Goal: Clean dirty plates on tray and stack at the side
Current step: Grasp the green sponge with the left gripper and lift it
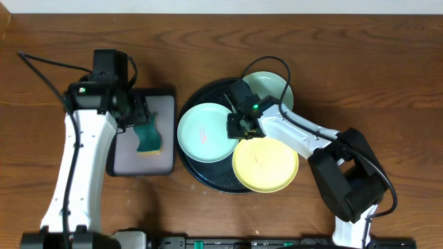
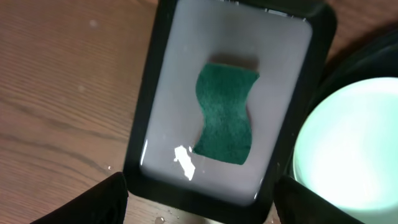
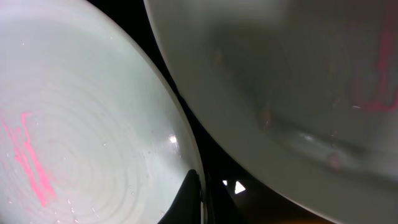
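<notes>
The round black tray (image 1: 205, 176) holds three plates. One mint-blue plate (image 1: 201, 135) with a pink smear lies on its left, another mint-blue plate (image 1: 271, 86) at the back, and a yellow plate (image 1: 266, 166) at the front right. My right gripper (image 1: 239, 125) is at the left plate's right rim. In the right wrist view one finger (image 3: 189, 199) lies over that plate's (image 3: 74, 143) rim, pinching it; the other finger is hidden. The back plate (image 3: 298, 81) also shows pink marks. My left gripper (image 1: 142, 114) is open and empty above the sponge; it also shows in the left wrist view (image 2: 199, 205).
A green sponge (image 1: 148, 137) (image 2: 225, 115) lies in a small black-rimmed rectangular tray (image 1: 118, 164) (image 2: 140, 124), wet inside, just left of the round tray. Water drops lie on the wooden table by its near rim.
</notes>
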{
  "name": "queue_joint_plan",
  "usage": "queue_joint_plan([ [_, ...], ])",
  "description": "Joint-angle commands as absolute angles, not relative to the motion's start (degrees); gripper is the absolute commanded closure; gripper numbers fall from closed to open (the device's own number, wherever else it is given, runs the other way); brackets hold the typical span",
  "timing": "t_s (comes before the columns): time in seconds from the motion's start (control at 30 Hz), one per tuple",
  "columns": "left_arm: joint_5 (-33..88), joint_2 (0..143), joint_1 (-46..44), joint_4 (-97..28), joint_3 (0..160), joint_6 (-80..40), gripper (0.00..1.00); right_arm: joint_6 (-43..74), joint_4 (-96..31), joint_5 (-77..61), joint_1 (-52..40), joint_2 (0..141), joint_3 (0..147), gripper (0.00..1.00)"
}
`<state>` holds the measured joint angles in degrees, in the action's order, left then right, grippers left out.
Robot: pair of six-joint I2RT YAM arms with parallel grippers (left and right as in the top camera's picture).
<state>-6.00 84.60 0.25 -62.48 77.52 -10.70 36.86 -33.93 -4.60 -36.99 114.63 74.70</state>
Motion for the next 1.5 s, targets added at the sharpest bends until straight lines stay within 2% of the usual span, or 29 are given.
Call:
queue_joint_plan([
  [0.0,-6.4,88.6,0.3,-62.0,76.7,-9.1,0.27,37.3,-33.5,-3.3,-37.9,116.0,75.6,0.99],
  [0.1,-3.8,92.3,0.3,-60.8,76.7,-6.6,0.29,37.2,-33.5,-3.3,-37.9,116.0,75.6,0.99],
  [0.27,-1.9,99.1,0.3,-59.5,76.7,-6.3,0.48,37.2,-33.5,-3.3,-37.9,116.0,75.6,0.99],
  [0.37,-1.9,102.9,0.3,-60.2,76.6,-8.2,0.53,37.2,-33.6,-3.3,-37.9,116.0,75.6,0.99],
  [0.73,-1.4,104.9,2.4,-52.5,70.1,-9.7,0.53,37.2,-33.6,-3.3,-37.9,116.0,75.6,0.99],
  [0.9,6.7,104.9,4.6,-46.5,66.8,-4.9,0.53,37.2,-33.4,-3.3,-37.9,116.0,75.6,0.99],
  [1.47,6.5,105.1,4.3,-42.3,63.3,-5.3,0.53,37.2,-33.2,-3.3,-37.9,116.0,75.6,0.99],
])
